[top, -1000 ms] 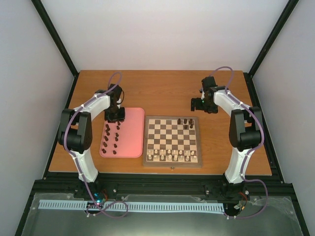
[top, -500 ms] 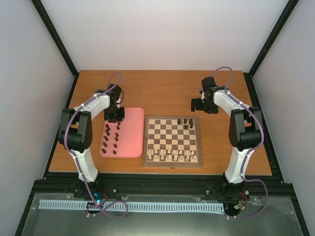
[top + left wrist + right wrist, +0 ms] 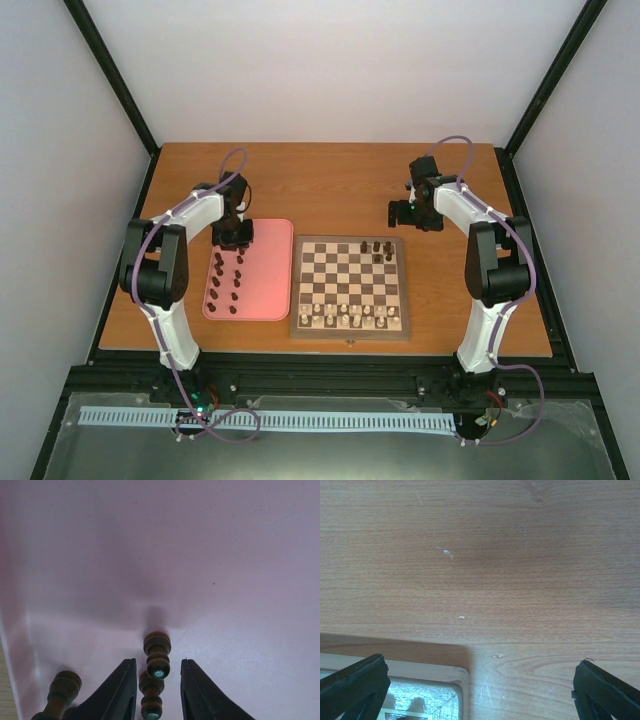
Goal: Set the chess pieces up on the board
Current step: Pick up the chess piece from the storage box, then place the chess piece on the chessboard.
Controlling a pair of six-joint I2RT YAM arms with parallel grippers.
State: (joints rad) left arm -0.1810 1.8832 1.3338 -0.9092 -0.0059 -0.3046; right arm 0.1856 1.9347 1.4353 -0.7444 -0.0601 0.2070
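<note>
left gripper sits low over the pink tray, jaws narrowed around a dark chess piece; whether they pinch it i cannot tell. centre on it, avoid the neighbouring piece, then lift straight. right gripper is spread wide beside the board.

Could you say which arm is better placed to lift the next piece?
Left: its gripper straddles a dark brown chess piece on the pink tray; the open right gripper hovers over tabletop.
</note>
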